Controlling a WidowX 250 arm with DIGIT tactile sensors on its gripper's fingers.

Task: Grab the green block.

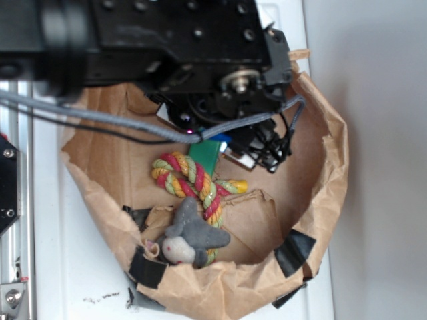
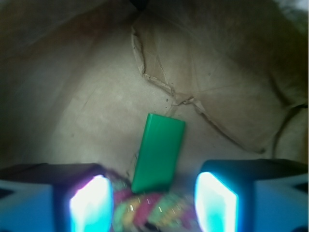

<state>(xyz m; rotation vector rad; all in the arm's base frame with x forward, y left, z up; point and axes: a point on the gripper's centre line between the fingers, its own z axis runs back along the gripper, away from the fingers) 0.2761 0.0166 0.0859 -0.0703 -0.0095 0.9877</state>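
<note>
The green block (image 2: 159, 152) lies flat on the brown paper floor of the bag, its near end resting against the braided rope toy (image 2: 154, 212). In the exterior view the green block (image 1: 205, 158) shows just below the arm, partly hidden by it. My gripper (image 2: 153, 203) is open, and its two blue fingers (image 2: 89, 205) stand either side of the block's near end and the rope, above them and touching neither. The gripper (image 1: 223, 143) hangs inside the bag, mostly hidden under the black arm.
A torn brown paper bag (image 1: 320, 220) walls in everything. The red-yellow-green rope toy (image 1: 190, 180) lies mid-bag, with a grey plush mouse (image 1: 190, 237) at its near end. Grey cables (image 1: 100, 120) cross the left side. Black tape (image 1: 297, 250) patches the rim.
</note>
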